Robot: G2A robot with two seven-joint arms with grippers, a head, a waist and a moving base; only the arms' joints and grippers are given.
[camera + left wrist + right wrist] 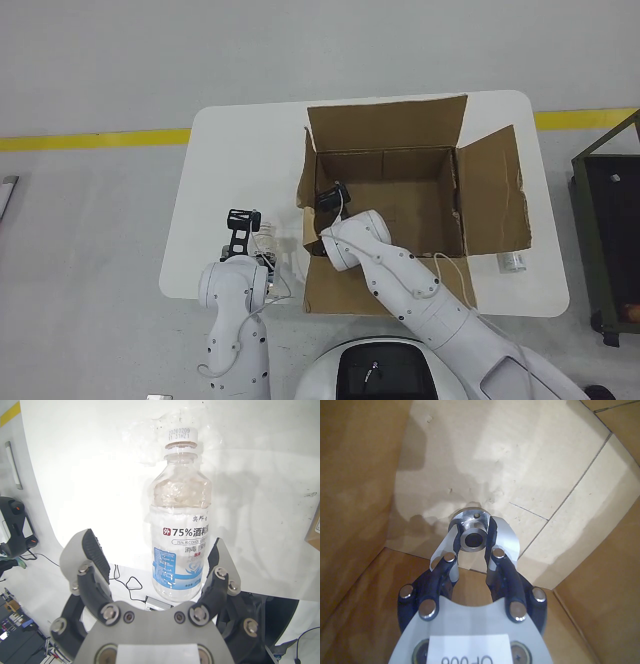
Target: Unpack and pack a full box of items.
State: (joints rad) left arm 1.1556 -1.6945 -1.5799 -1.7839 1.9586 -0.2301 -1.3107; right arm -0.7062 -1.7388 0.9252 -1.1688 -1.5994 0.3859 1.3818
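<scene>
The right claw [473,530] is clamped on a metal part [467,524], a short steel hub with a flange and a bore, pinched from both sides. The part is held low inside the box [545,475], close to a corner where wall meets floor. Contact with the cardboard cannot be told. In the top view the right arm is seen reaching over the near flap into the box's left half.

The left claw [154,538] is spread wide, with nothing gripped. A clear bottle [180,540] is placed between its fingers [96,552], base toward the claw and white cap pointing away. One finger is just beside the label; the other is apart from it. The bottle is seen over the white table [240,150], toward its near edge and left of the box. Whether it rests on the surface cannot be told.

The box is stood on the table with its flaps folded open. A small container [511,262] is laid on the table just beside the right flap.
</scene>
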